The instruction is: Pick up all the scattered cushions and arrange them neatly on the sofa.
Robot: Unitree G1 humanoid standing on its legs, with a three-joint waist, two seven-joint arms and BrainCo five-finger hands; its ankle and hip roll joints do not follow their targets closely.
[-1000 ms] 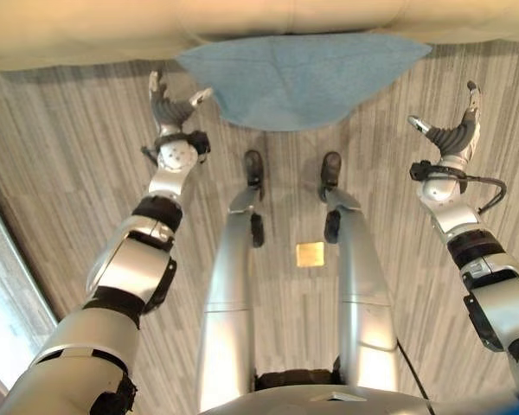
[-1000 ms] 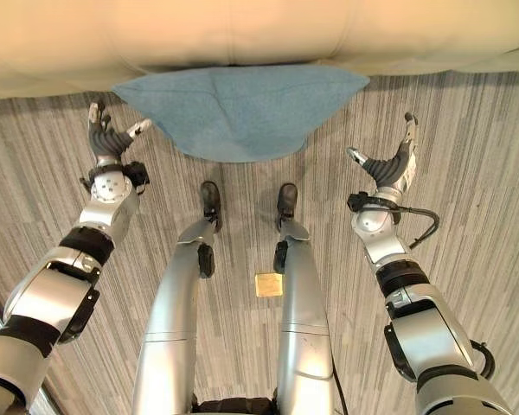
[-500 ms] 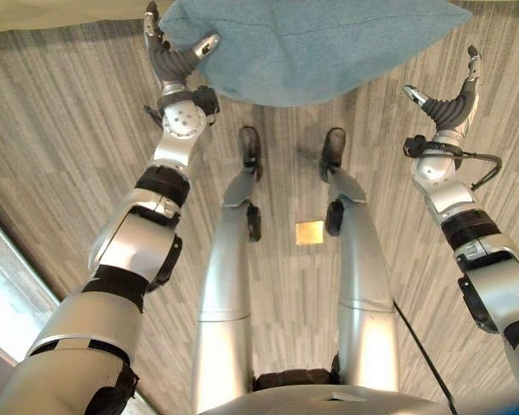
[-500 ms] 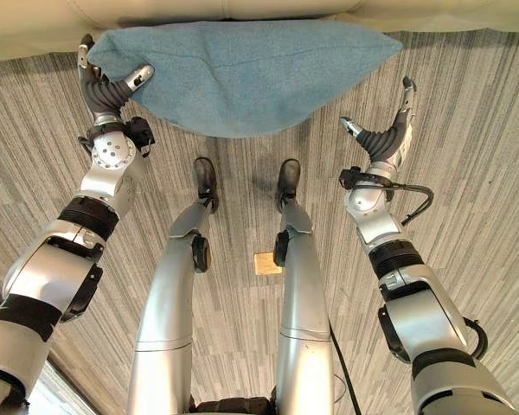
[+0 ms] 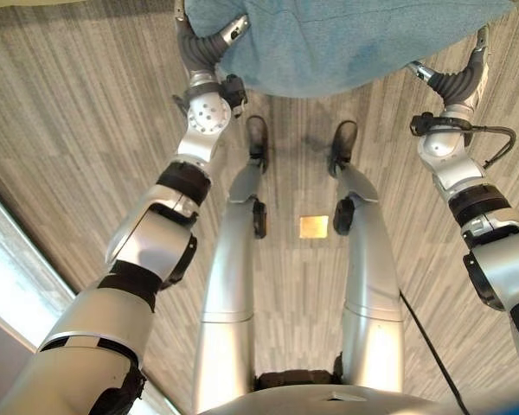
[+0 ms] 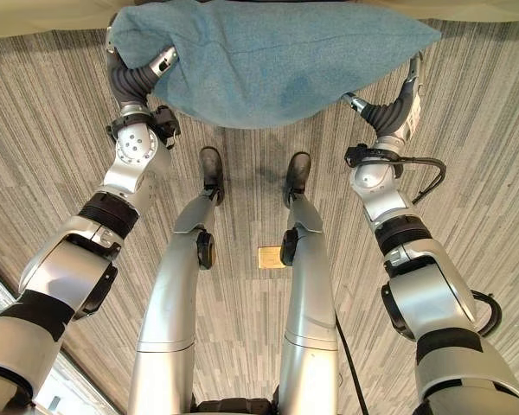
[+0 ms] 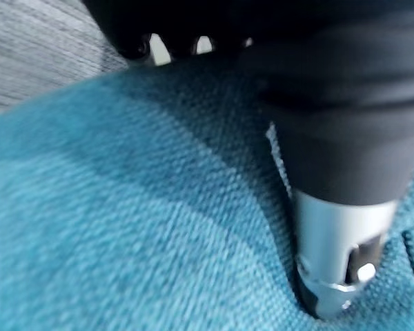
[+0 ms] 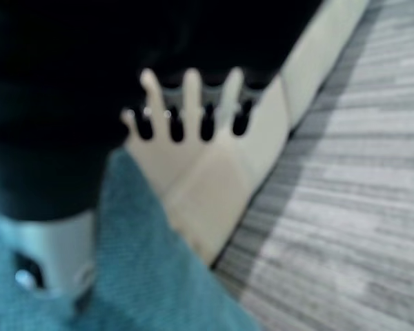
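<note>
So: teal cushion (image 6: 268,60) sits between both hands, above the grey plank floor (image 6: 60,147), its far edge at the cream sofa (image 8: 214,179). Left hand (image 6: 137,79) is open at its left end, thumb pressed into the fabric (wrist view confirms). Right hand (image 6: 389,108) cups the right corner, fingers spread and straight, thumb against the cushion.

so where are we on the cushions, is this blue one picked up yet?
Nothing placed yet. In hand: the blue cushion lies on the floor against the sofa. The left hand is open at its left corner, thumb pressed into the fabric; the right hand is open at its right edge. Left: close both hands, lift, set the cushion on the sofa.
</note>
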